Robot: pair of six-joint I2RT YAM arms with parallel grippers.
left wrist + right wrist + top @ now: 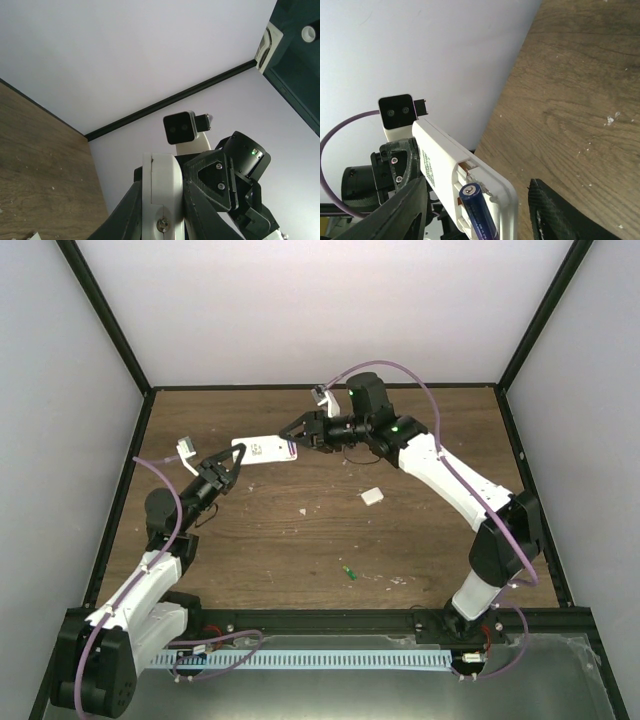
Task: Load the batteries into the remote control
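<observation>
Nearest me, at 6 o'clock on the brown wooden table point(250, 560), lies one slim green battery point(349, 572). One small white square piece point(372, 497) sits beyond it, at 3 o'clock of centre. At 10 o'clock my left claw point(232, 462) pinches the 8 o'clock end of one white flat rectangular remote control point(262, 449), off the wood. My right claw point(293, 432) stands spread around its 3 o'clock end, where one slim purple-blue battery point(477, 210) lies along the open bay. That makes two batteries.

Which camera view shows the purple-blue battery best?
The right wrist view: the purple-blue battery appears close-up in the remote control's open compartment. The top view gives only a purple speck; the left wrist view hides it.
</observation>
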